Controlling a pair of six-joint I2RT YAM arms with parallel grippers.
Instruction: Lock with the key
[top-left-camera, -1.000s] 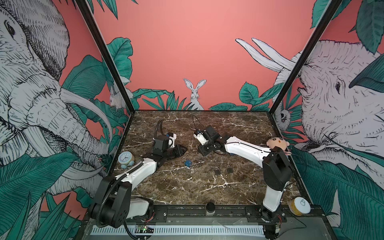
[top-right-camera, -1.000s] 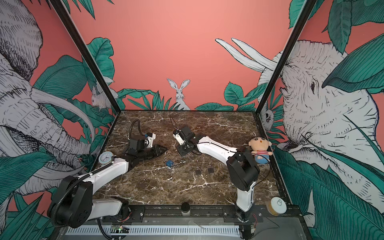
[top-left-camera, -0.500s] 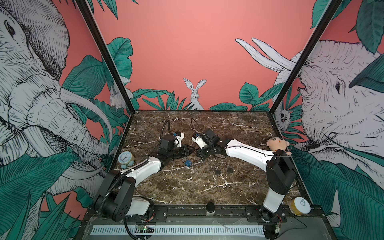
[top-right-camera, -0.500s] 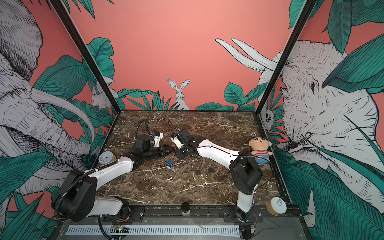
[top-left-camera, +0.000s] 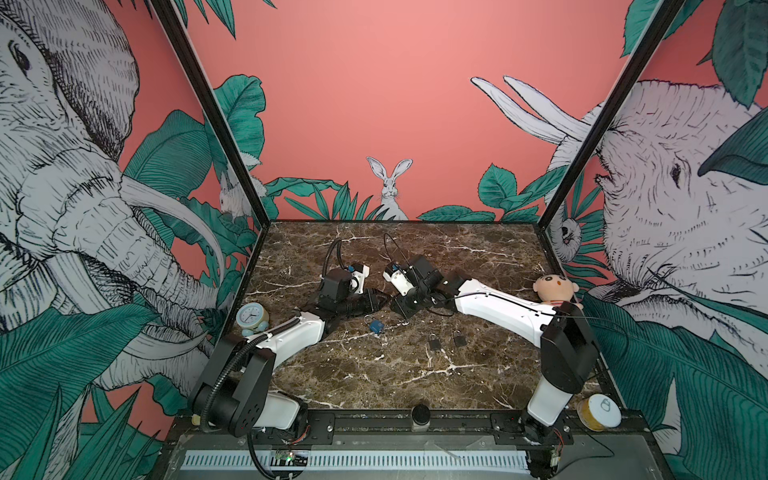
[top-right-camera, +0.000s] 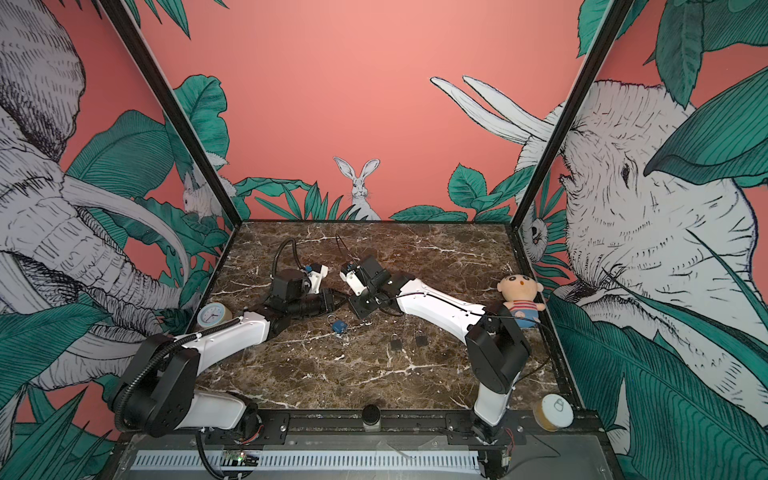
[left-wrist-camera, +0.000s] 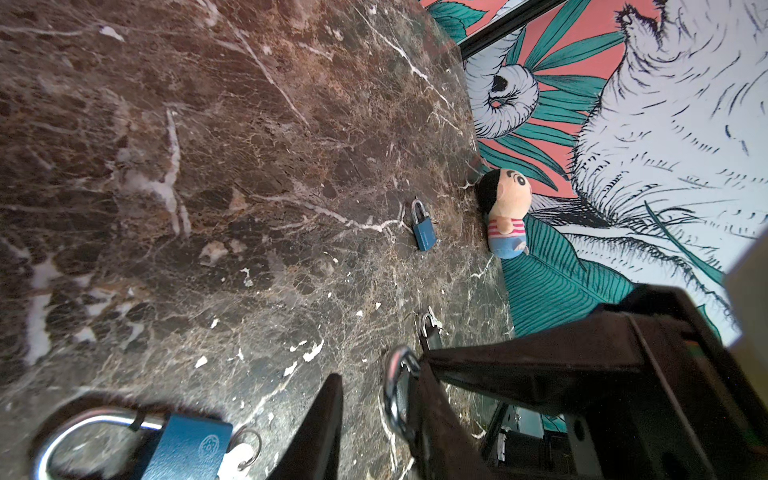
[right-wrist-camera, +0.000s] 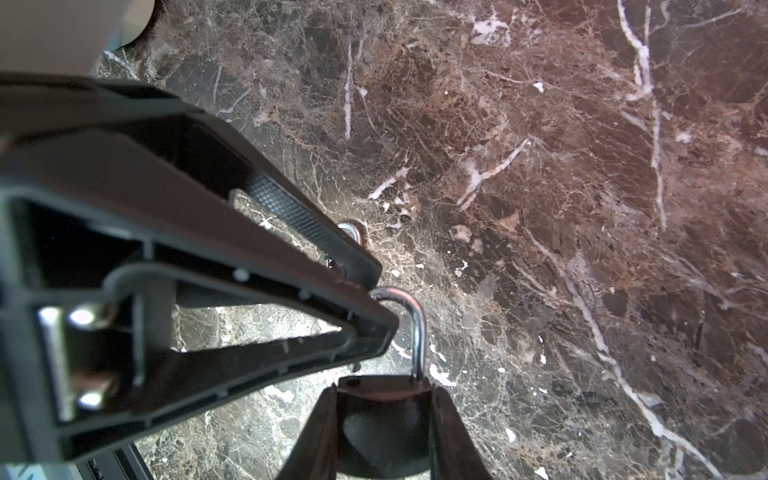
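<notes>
With the jaws of the right gripper (right-wrist-camera: 382, 390) clamped on the body of a dark padlock (right-wrist-camera: 382, 419) over the middle of the tabletop (top-left-camera: 374, 374) and those of the left gripper (left-wrist-camera: 376, 370) narrowly parted around its raised shackle (right-wrist-camera: 417, 332), closing seems in hand; next, that shackle likely needs pressing squarely home.

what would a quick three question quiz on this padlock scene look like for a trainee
1. Pick one: the right claw is shut on A) a padlock B) a loose key C) nothing.
2. True or false: the doll sits right beside the clock.
3. In a top view, how many padlocks lie loose on the table?

Key
1. A. Its open shackle sticks out past the fingertips.
2. False. The doll is at the table's right edge, the clock at its left edge.
3. Three: the blue padlock and two dark padlocks.
</notes>
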